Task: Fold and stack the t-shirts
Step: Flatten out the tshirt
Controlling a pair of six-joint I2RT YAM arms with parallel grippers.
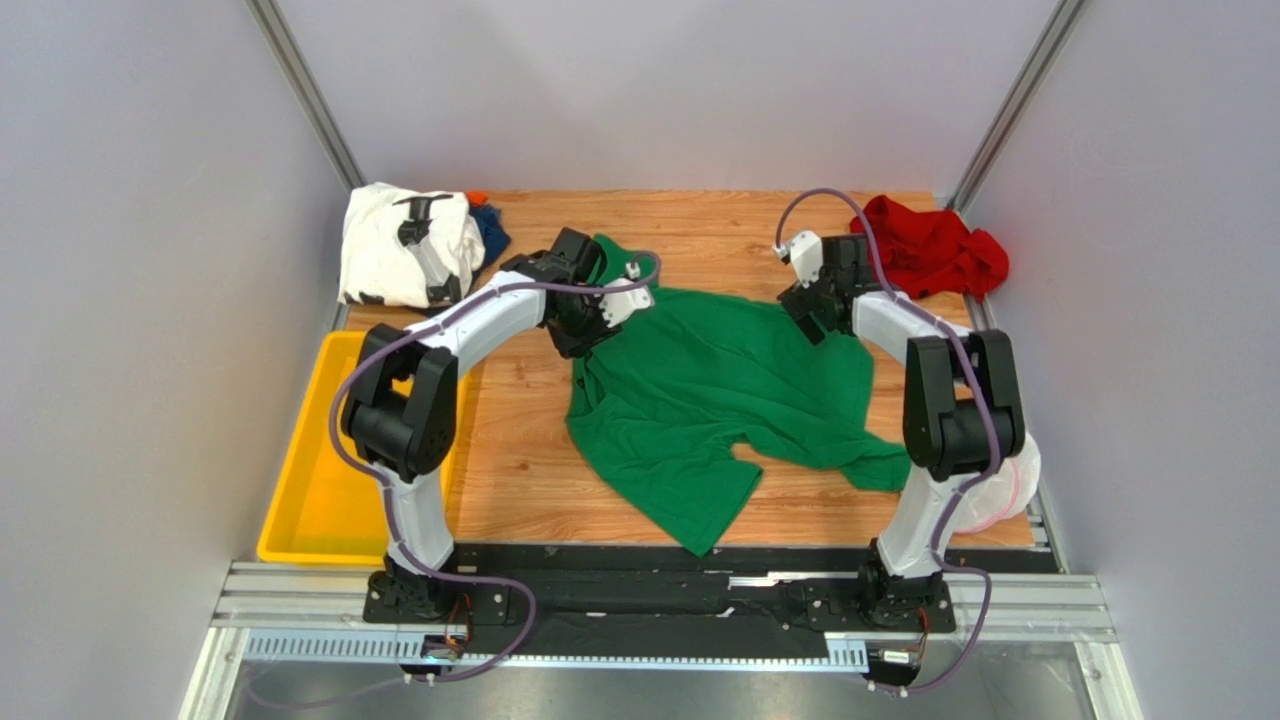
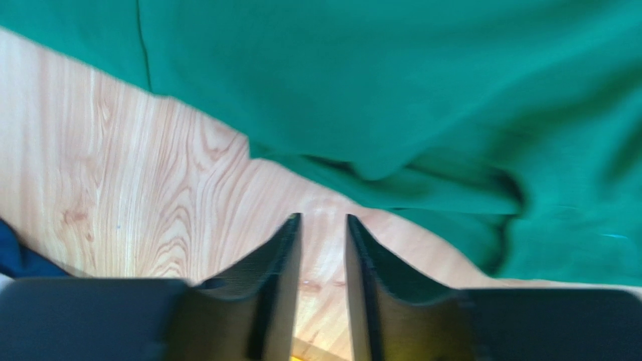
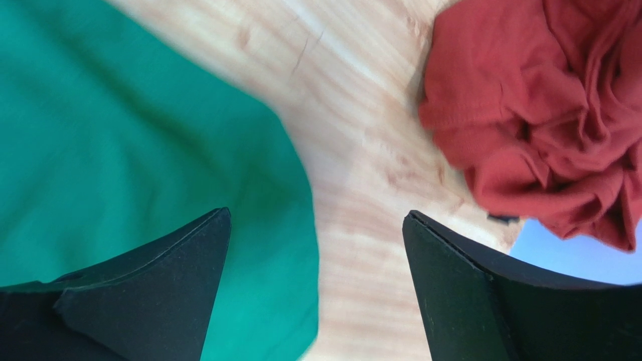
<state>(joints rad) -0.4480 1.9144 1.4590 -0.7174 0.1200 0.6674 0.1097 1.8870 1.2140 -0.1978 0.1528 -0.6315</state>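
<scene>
The green t-shirt (image 1: 721, 398) lies spread across the middle of the wooden table (image 1: 526, 465). It is mostly flat but rumpled, with one sleeve trailing toward the lower centre of the overhead view, and it seems laid out there so that both arms can reach its upper edge and begin a fold. The yellow tray (image 1: 308, 495) sits at the lower left, off to the side of the working area. The white t-shirt (image 1: 388, 240) with black print rests in the upper left corner, roughly folded, and is likely the start of the stack. The red t-shirt (image 1: 932, 248) is bunched in the upper right, apparently waiting its turn. A bit of the dark blue t-shirt (image 1: 492, 233) peeks out beside the white one. The right gripper (image 3: 316, 213) hangs at the green shirt's upper right edge, jaws wide apart and nothing between them. One finger is over cloth and the other over bare wood, as if to straddle the hem. The left gripper (image 2: 322, 222) is at the upper left edge, jaws only narrowly apart over bare wood just short of the cloth, holding nothing.
</scene>
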